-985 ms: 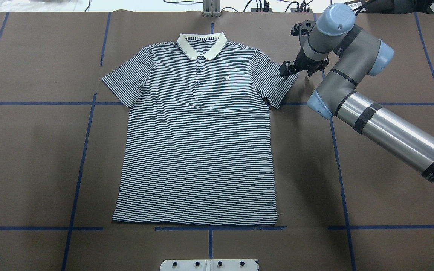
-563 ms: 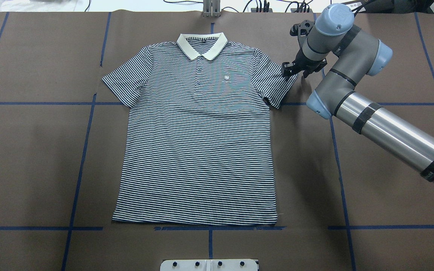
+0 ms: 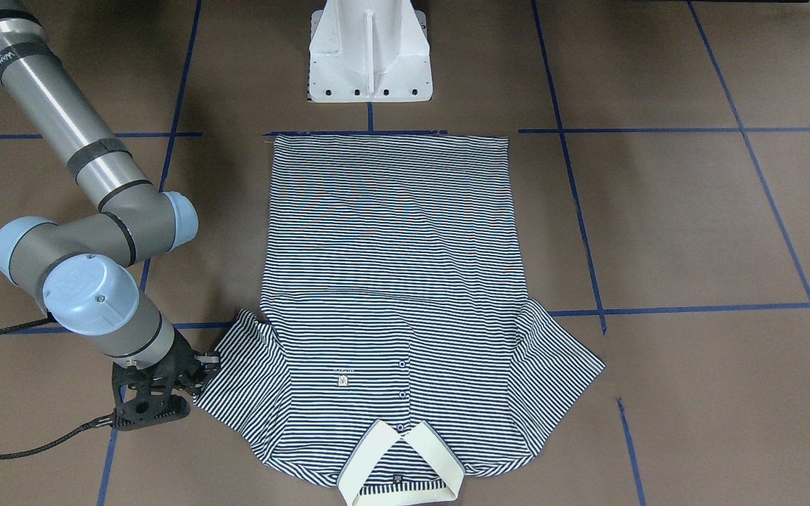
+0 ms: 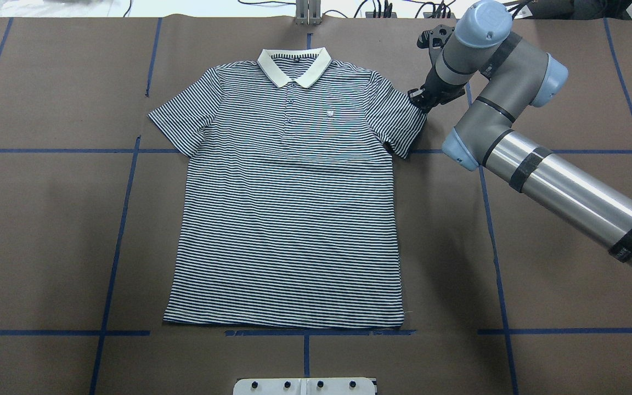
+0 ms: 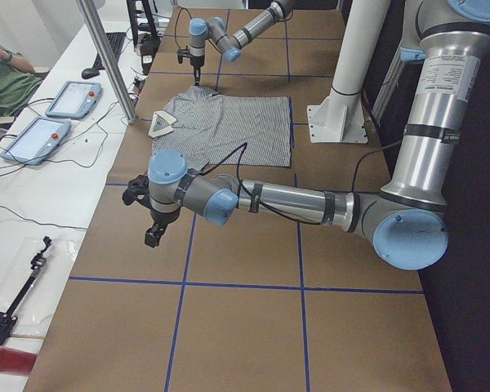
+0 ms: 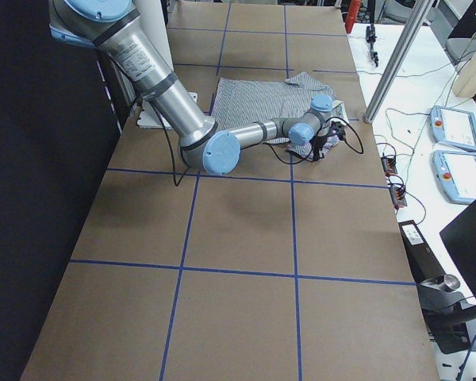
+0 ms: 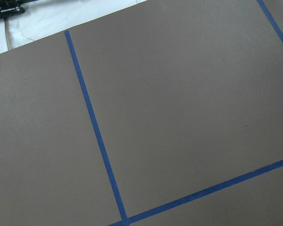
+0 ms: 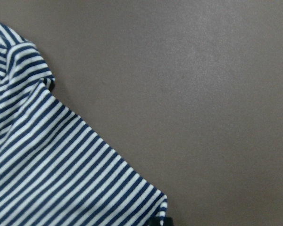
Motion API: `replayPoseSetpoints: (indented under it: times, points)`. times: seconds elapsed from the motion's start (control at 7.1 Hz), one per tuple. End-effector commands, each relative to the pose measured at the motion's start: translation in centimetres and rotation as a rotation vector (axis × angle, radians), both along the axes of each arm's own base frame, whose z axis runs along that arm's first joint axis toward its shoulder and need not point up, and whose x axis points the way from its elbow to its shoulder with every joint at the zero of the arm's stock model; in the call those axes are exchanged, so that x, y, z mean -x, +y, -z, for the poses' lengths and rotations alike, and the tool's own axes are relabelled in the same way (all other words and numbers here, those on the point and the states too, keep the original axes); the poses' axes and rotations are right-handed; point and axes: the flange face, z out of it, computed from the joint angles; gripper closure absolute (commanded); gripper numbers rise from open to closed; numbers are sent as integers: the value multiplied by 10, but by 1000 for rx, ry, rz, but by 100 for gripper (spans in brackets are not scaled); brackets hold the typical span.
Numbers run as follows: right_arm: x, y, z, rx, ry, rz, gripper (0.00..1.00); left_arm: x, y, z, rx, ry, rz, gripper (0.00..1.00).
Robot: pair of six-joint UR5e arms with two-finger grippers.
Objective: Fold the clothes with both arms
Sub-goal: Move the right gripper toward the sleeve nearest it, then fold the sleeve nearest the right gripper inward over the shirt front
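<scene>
Grip quality decides this step: with the shirt spread flat beside it, the right gripper sits at the sleeve's outer corner, jaws closed, and should pinch both layers squarely.

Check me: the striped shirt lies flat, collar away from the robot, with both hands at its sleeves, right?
Only the right hand is at a sleeve; the left hand hangs over bare table, apart from the shirt, as the exterior left view shows.

right tool jaws closed, left tool tiny
</scene>
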Motion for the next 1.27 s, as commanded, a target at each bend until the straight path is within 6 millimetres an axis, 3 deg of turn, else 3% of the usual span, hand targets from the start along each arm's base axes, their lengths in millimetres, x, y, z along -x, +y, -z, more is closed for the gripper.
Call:
replayPoseSetpoints:
  times: [0.0,0.14,0.42,0.7,0.84,1.13]
  points:
    - [0,14,63,-69,-97,36,100,0,0,-1,-1,-1,-2,0]
    - [2,25,92,-87,-153,72,100,0,0,-1,-2,-2,-3,0]
    - [45,39,131,-121,-169,112,100,0,0,-1,-7,-3,-6,0]
    - [91,22,156,-133,-112,86,100,1,1,0,-22,-1,-4,0]
    - [104,8,170,-131,-85,68,100,1,1,0,-23,-4,-3,0]
    - [126,-6,172,-124,-21,30,100,1,1,0,-23,-4,-3,0]
